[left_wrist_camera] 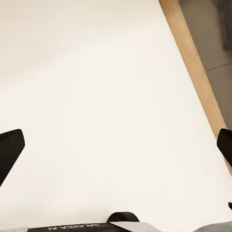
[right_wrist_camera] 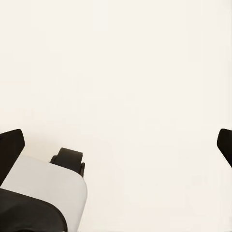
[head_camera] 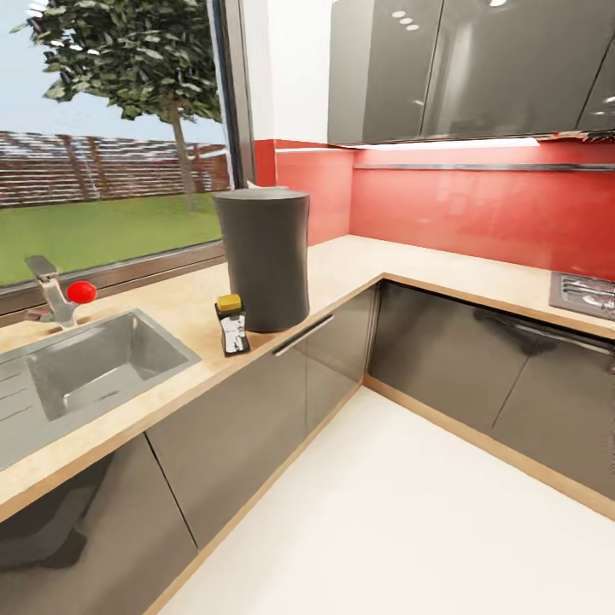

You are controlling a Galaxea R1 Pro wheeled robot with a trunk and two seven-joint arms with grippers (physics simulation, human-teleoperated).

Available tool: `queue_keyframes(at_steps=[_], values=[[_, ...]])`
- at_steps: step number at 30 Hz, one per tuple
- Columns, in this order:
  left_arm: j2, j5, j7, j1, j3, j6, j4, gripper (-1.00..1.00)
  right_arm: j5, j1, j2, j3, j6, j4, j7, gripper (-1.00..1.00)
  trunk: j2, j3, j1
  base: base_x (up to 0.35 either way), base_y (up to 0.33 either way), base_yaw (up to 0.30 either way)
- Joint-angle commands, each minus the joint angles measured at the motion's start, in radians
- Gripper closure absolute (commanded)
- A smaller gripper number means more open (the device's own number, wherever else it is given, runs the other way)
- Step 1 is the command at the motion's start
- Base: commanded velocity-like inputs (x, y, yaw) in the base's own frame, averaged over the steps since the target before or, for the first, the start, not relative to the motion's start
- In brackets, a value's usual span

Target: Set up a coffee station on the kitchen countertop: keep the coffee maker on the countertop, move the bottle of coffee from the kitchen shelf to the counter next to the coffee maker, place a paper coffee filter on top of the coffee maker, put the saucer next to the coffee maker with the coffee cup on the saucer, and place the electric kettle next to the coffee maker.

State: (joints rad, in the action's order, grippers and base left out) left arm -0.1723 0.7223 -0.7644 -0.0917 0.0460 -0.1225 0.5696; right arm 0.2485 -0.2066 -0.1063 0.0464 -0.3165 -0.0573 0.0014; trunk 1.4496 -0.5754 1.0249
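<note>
- The maker (head_camera: 262, 259) stands at centre-left of the head view, upright on the table (head_camera: 444, 278), its curved grey back turned to the camera, so its front and top are hidden.
- The coffee bottle (head_camera: 231, 325) stands upright just in front of the maker, near the table's front edge, close beside it but whether they touch I cannot tell.
- Judging by this, two parts look done: the maker is kept on the table and the bottle is set next to it.
- Whether a filter lies on the maker I cannot tell from this side; the saucer, cup and kettle are not beside it yet, so those parts seem left.
- The sink (head_camera: 90, 366) sits at lower left of the frame, with a tap (head_camera: 53, 295) and a red ball (head_camera: 82, 292) behind it by the window (head_camera: 111, 137).
- A hob (head_camera: 586, 295) shows at the right edge, under the red wall (head_camera: 478, 209).
- The left pincer (left_wrist_camera: 116, 150) is released, its dark fingertips (left_wrist_camera: 9, 150) far apart at the frame's sides, with nothing between them; it points at the pale floor (left_wrist_camera: 96, 96) along a wooden plinth (left_wrist_camera: 191, 63).
- The right pincer (right_wrist_camera: 116, 145) is likewise released and bare over the floor.
</note>
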Motion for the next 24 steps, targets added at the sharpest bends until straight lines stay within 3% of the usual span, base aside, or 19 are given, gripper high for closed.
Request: queue_keyframes(at_steps=[1,16,24], values=[[-0.001,0.004,0.002,0.0,0.005,-0.006,0.001,-1.0,0.0,0.0,0.0,0.004,-0.003,0.001,0.0,-1.0,0.0,-0.001,0.0,0.089,-0.298,0.001],[-0.001,0.004,0.007,0.0,0.003,-0.002,0.001,-1.0,0.0,0.0,0.002,0.004,-0.003,0.002,0.0,-1.0,0.0,-0.001,0.0,0.214,-0.237,0.007],[-0.001,0.003,0.007,0.0,0.003,-0.002,0.001,-1.0,0.0,0.0,0.002,0.004,-0.003,0.002,0.0,-1.0,0.0,-0.001,0.0,0.243,-0.221,0.161]])
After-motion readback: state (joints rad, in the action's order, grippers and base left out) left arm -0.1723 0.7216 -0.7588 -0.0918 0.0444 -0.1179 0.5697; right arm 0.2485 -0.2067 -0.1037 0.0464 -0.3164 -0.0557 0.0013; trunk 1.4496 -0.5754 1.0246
